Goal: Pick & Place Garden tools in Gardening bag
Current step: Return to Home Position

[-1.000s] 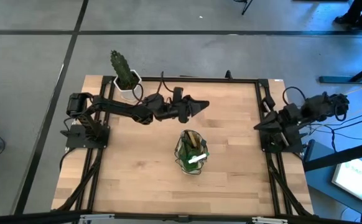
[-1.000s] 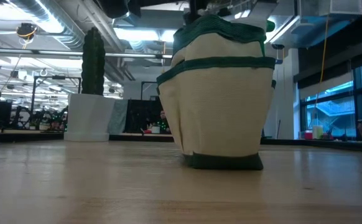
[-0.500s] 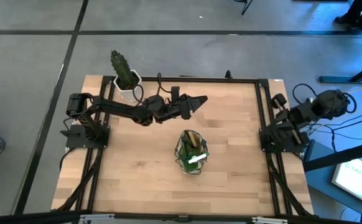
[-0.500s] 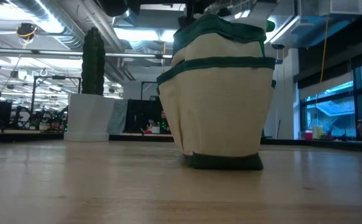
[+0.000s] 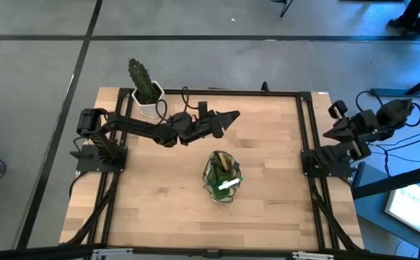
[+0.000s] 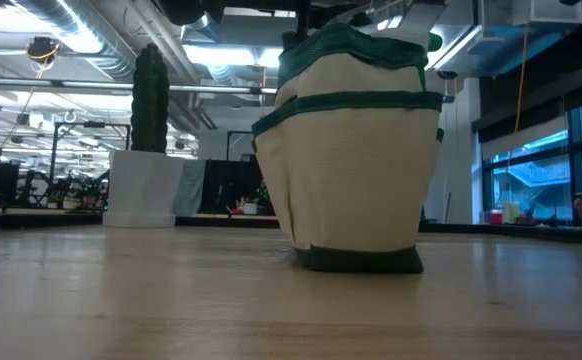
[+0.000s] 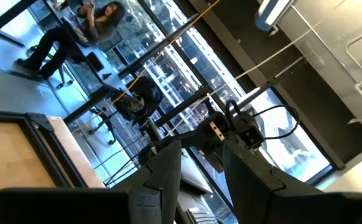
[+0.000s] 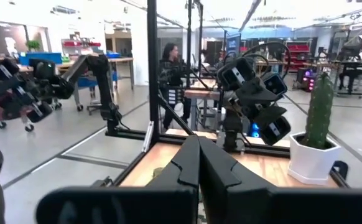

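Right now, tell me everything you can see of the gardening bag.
The gardening bag is a small tote of cream-khaki woven fabric with dark green trim bands at rim, middle and base. It stands upright near the middle of the wooden table, open on top, with a white spray nozzle and a wooden handle inside. Outside, only the table touches it.

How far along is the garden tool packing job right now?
Done: tools stand in the gardening bag, the spray bottle among them; none shows on the table. In hand: nothing; the left gripper is open beyond the bag, the right gripper shut by the table's edge. Left: parking the arms.
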Motion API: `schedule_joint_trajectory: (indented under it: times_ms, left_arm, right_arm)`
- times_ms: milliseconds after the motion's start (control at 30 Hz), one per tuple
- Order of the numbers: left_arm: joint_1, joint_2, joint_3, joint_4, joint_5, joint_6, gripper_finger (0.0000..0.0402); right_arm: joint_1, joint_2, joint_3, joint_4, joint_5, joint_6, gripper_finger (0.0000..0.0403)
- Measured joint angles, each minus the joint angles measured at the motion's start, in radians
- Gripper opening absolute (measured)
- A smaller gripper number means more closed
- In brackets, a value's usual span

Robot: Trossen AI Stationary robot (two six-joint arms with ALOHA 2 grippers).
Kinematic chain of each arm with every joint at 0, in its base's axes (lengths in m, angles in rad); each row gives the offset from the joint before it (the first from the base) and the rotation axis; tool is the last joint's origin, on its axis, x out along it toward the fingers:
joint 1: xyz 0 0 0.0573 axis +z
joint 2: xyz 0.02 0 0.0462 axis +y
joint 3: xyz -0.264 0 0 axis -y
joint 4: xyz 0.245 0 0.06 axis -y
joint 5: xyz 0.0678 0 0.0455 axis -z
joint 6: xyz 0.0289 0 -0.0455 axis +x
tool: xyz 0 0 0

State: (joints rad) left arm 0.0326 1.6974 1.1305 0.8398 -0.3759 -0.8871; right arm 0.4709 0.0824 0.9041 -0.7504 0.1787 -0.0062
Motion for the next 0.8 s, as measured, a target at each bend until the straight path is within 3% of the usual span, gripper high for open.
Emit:
schedule_joint_trajectory:
  times_ms: [500,800]
  left_arm:
    - [-0.002,0.0,0.0,-0.01,-0.035,-0.02,0.0113]
    - [-0.015,0.0,0.0,-0.052,-0.058,-0.044,0.0113]
  right_arm:
    - [0.002,-0.08,-0.208,0.072,-0.01,0.048,0.0002]
    - [0.002,-0.081,-0.403,0.34,-0.103,0.074,0.0002]
